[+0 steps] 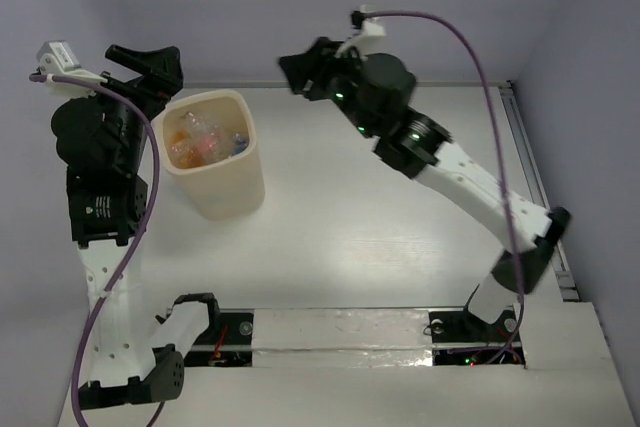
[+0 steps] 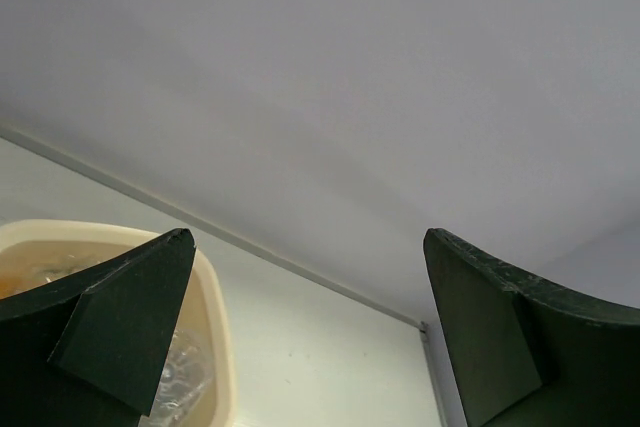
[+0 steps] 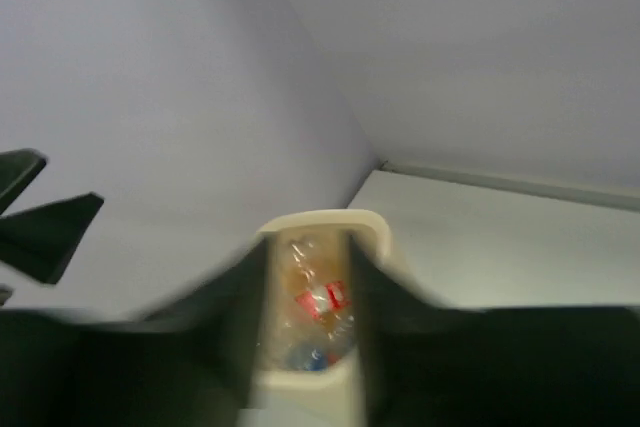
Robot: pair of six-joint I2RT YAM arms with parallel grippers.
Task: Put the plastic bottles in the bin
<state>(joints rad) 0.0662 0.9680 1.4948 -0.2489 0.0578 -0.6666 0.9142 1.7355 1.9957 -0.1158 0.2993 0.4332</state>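
The cream-beige bin (image 1: 252, 147) stands on the table at the back left. Several plastic bottles (image 1: 205, 137), clear with red, blue and orange parts, lie inside it. My left gripper (image 1: 168, 72) hovers at the bin's far left rim, open and empty. In the left wrist view its jaws (image 2: 308, 237) stand wide apart, with the bin's rim (image 2: 215, 317) and a clear bottle (image 2: 185, 372) at lower left. My right gripper (image 1: 291, 72) is raised to the right of the bin, apart from it. In the blurred right wrist view it (image 3: 306, 242) is nearly closed and empty, framing the bin (image 3: 320, 217) and the bottles (image 3: 322, 307).
Grey walls enclose the table at the back and sides. A metal rail (image 1: 530, 167) runs along the right edge. Purple cables (image 1: 480, 57) loop above both arms. My left gripper's fingers (image 3: 45, 227) show at the far left of the right wrist view.
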